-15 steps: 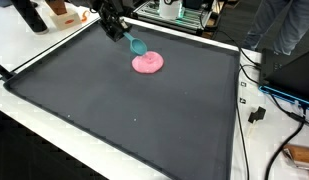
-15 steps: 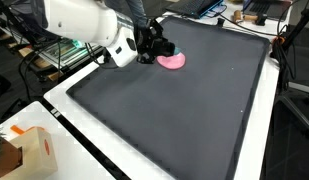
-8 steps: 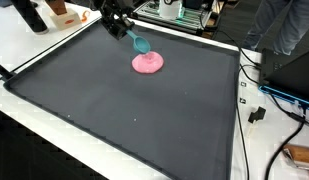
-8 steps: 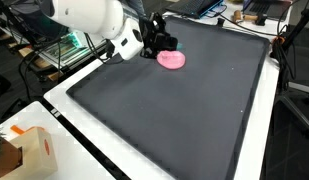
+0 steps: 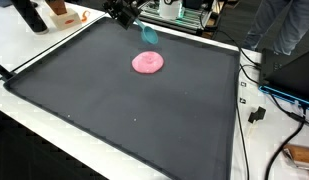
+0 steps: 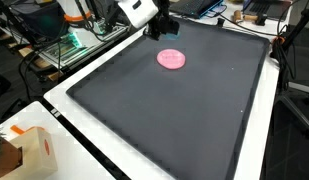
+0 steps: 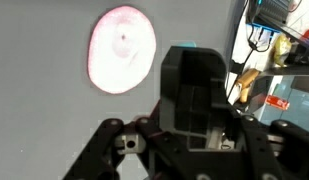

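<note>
One small teal spoon-like object (image 5: 148, 33) hangs over the far edge of the black mat (image 5: 124, 110), clamped in the dark gripper (image 5: 131, 17). Its exact shape is hard to make out, and in the wrist view the gripper's body hides nearly all of it. One flat pink round disc (image 5: 147, 63) lies on the mat nearby, apart from it.

A white table (image 5: 39, 42) is covered by a large dark grey mat (image 5: 144, 115), cables (image 5: 256, 100) are draped along one edge, a cardboard box (image 6: 29, 150) is set at a corner, and a cluttered wire rack (image 6: 62, 50) is seen beside it.
</note>
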